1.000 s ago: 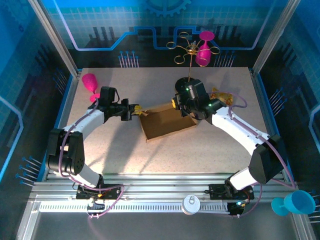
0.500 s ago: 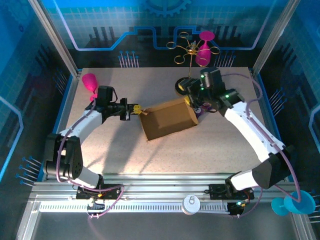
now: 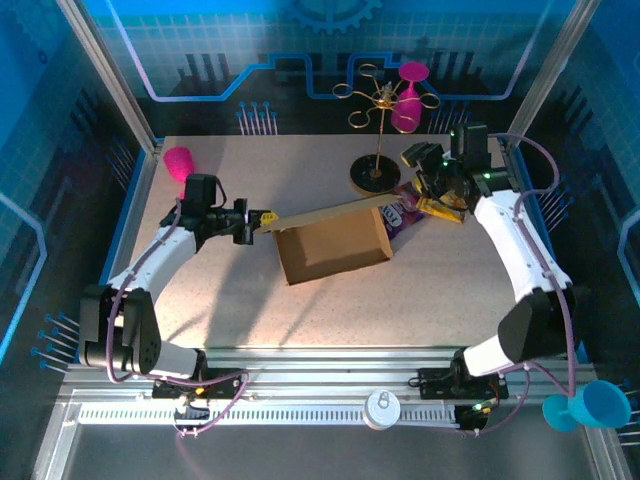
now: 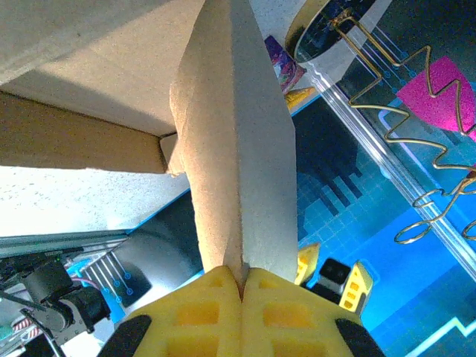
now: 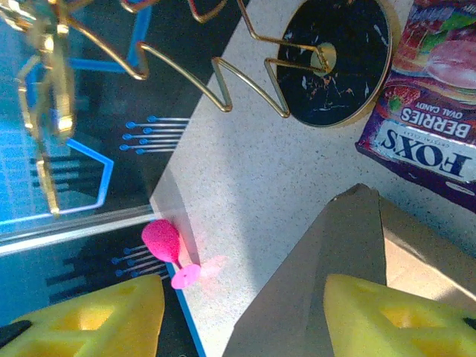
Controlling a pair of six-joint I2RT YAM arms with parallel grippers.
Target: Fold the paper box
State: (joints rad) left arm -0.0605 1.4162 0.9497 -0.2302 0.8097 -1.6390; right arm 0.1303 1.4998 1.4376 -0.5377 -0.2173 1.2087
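Note:
The brown paper box [image 3: 335, 245] lies open at the middle of the table, one long flap [image 3: 340, 210] raised along its far side. My left gripper [image 3: 262, 222] is shut on the left end of that flap; in the left wrist view the yellow fingers [image 4: 201, 312] meet on the cardboard edge [image 4: 230, 149]. My right gripper [image 3: 425, 172] hangs open at the back right, clear of the box, over the snack packets. Its two yellow fingers [image 5: 97, 320] stand wide apart, with the flap's tip [image 5: 335, 275] far below them.
A gold wire stand on a black base [image 3: 372, 178] is behind the box, a pink goblet [image 3: 408, 95] by its top. Purple [image 3: 400, 213] and yellow [image 3: 442, 206] snack packets lie right of the box. Another pink goblet [image 3: 180, 163] lies at the far left edge.
My right gripper opened, let go of the box and drew back to the right. The box settled flat, and the left gripper pulled its flap slightly leftward.

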